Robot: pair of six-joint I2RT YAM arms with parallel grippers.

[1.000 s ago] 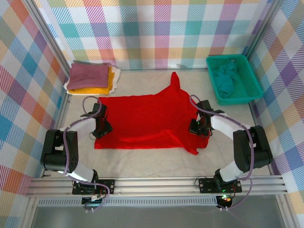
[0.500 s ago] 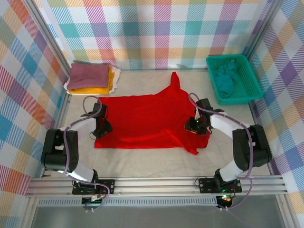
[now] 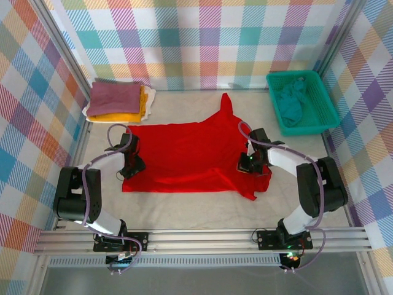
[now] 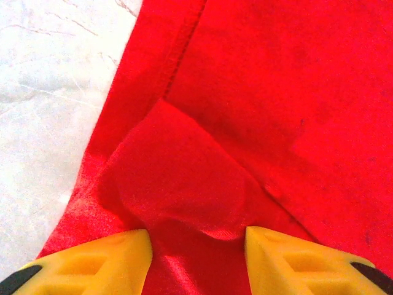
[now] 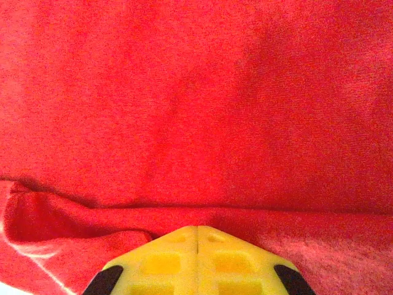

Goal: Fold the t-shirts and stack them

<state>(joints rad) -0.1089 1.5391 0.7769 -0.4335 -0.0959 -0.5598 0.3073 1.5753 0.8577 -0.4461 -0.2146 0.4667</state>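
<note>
A bright red t-shirt [image 3: 190, 150] lies spread flat in the middle of the table, one sleeve pointing to the back. My left gripper [image 3: 132, 169] stands on its left edge. Its yellow fingers [image 4: 198, 246] are open, with a folded-over flap of red cloth [image 4: 178, 172] just ahead and smooth cloth between them. My right gripper [image 3: 245, 165] rests on the shirt's right part. Its fingertips [image 5: 198, 228] are shut together against a raised fold of red cloth [image 5: 196, 92], and no cloth shows between them. Folded mauve, mustard and white t-shirts [image 3: 116, 101] are stacked at the back left.
A teal mesh basket [image 3: 295, 74] at the back right holds a crumpled teal shirt [image 3: 291, 101]. Checked walls close in the back and both sides. Bare pale tabletop [image 3: 184, 206] runs between the red shirt and the near rail, and shows left of the shirt's edge [image 4: 49, 92].
My right gripper has slid a little left, further onto the red shirt, and its arm has swung in with it. The left arm has not moved.
</note>
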